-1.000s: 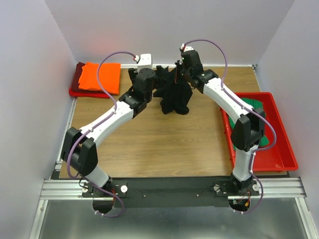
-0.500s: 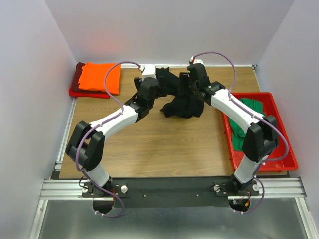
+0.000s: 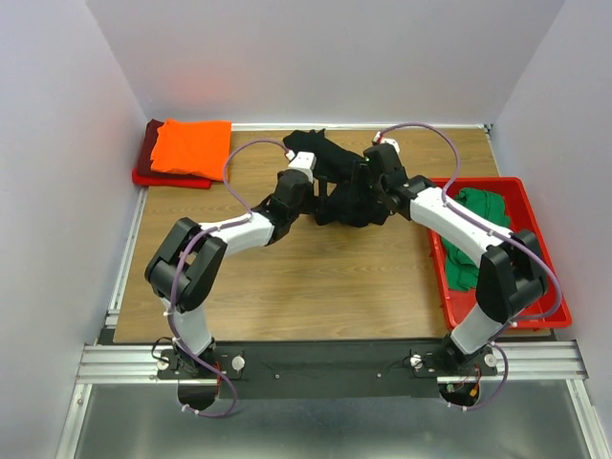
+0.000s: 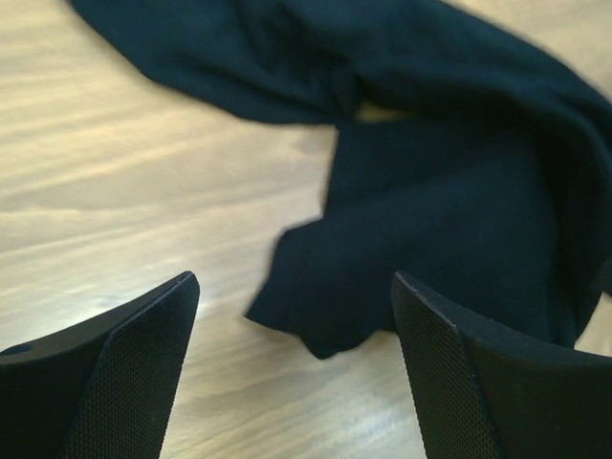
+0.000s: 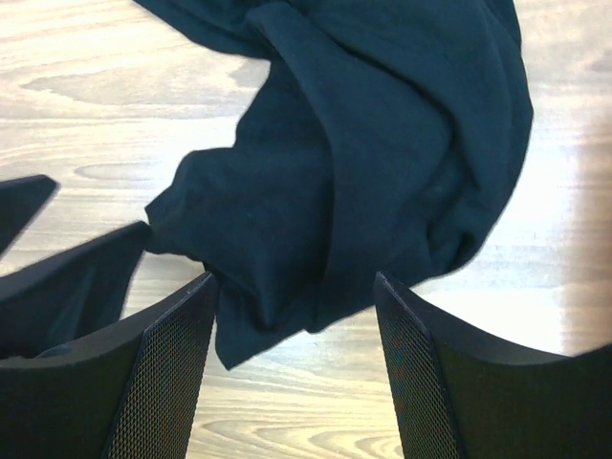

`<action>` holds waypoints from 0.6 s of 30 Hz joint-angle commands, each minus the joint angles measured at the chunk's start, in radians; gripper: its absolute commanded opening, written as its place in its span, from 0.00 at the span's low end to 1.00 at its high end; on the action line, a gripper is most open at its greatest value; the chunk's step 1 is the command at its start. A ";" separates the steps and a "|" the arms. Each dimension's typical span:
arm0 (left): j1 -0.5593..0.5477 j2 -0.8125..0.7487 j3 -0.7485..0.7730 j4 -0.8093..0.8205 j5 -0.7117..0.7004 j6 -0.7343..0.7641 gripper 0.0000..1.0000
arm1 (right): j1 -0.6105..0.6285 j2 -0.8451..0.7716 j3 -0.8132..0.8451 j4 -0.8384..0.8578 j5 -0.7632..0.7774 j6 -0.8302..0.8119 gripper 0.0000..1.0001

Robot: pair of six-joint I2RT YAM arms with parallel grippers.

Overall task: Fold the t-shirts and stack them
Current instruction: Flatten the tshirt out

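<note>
We're at the spreading-out step, by our read. The black t-shirt [image 3: 344, 186] lies bunched on the wooden table [image 3: 287, 277], just left of the red bin [image 3: 550, 296] and a bit farther back, with twisted folds and no flat panel. The left gripper [image 4: 295, 287] has its jaws wide apart and empty, low over a loose corner of the shirt. The right gripper [image 5: 295, 279] is the same: wide apart, nothing pinched, cloth lying on the wood beneath it. The orange t-shirt [image 3: 191, 148] sits folded on the dark red t-shirt [image 3: 145, 153], well apart from the bin at the table's far-left corner. The green t-shirt [image 3: 478, 220] is heaped inside the bin.

The next move needs each gripper to take a separate edge or corner and draw them apart to flatten the shirt before any fold. We can't tell hem from sleeve in this heap.
</note>
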 commanded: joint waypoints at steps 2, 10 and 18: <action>-0.004 0.036 -0.018 0.093 0.123 0.009 0.88 | -0.004 -0.014 -0.061 0.030 0.055 0.053 0.73; -0.010 0.095 0.009 0.113 0.185 0.007 0.87 | -0.002 0.061 -0.049 0.042 0.148 0.076 0.73; -0.011 0.101 0.026 0.119 0.258 -0.016 0.62 | -0.004 0.154 0.039 0.049 0.249 0.073 0.68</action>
